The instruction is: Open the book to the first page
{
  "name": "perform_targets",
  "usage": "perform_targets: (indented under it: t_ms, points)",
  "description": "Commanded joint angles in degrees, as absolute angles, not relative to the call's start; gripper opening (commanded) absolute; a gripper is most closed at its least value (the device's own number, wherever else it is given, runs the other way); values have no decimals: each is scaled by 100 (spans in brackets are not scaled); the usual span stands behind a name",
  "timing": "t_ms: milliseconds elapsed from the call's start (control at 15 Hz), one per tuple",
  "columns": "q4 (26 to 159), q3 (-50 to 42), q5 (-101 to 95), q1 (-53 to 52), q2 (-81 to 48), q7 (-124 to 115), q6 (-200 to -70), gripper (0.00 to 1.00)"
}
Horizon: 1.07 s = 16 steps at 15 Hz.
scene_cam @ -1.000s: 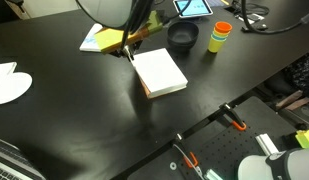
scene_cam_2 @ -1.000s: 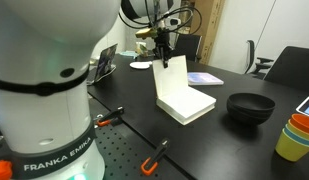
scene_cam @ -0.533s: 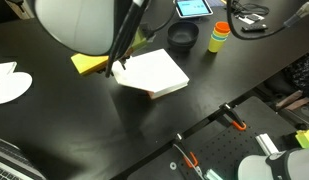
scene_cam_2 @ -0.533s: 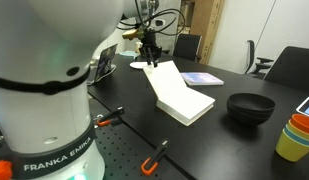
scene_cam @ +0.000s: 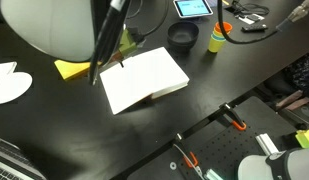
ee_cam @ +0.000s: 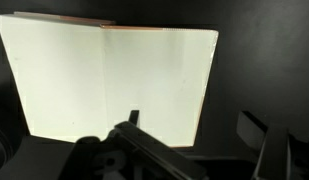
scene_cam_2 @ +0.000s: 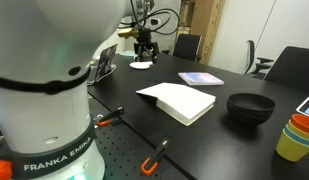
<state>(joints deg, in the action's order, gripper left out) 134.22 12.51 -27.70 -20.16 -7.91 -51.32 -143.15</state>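
Note:
The book (scene_cam: 144, 80) lies open and flat on the black table, with plain white pages facing up. It is low and flat in an exterior view (scene_cam_2: 179, 98). The wrist view shows both white leaves, the first page (ee_cam: 159, 75) to the right of the fold. My gripper (ee_cam: 194, 125) hangs beyond the book's far edge, open, with nothing between its fingers (ee_cam: 134, 118). In both exterior views the gripper (scene_cam: 95, 78) (scene_cam_2: 144, 48) is off the book's opened side and touches nothing.
A black bowl (scene_cam: 182, 35) (scene_cam_2: 250, 107) and stacked coloured cups (scene_cam: 219, 35) (scene_cam_2: 294, 135) stand beyond the book. A thin blue booklet (scene_cam_2: 201, 78), a yellow pad (scene_cam: 69, 68) and a round white disc (scene_cam: 9, 85) lie on the table. Orange clamps (scene_cam: 234, 122) line its edge.
The gripper was shut on the upright cover. It swung the cover over until it lay flat, then opened and let go, moving off to the side.

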Motion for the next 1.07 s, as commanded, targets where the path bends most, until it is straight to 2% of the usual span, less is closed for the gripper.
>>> perform_targets:
  t_ms: [0,600,933,1000]
  points:
    - [13433,999,-2452,-1706,-859,-4947,-14292,100]
    - [13999,130,-1311,-642,-826,-4107,-14346,100]
    - [14325,144,173,-118,-843,-2215,-14405,100]
    - [14194,13,-353,-348,-918,-2897,-14328,100]
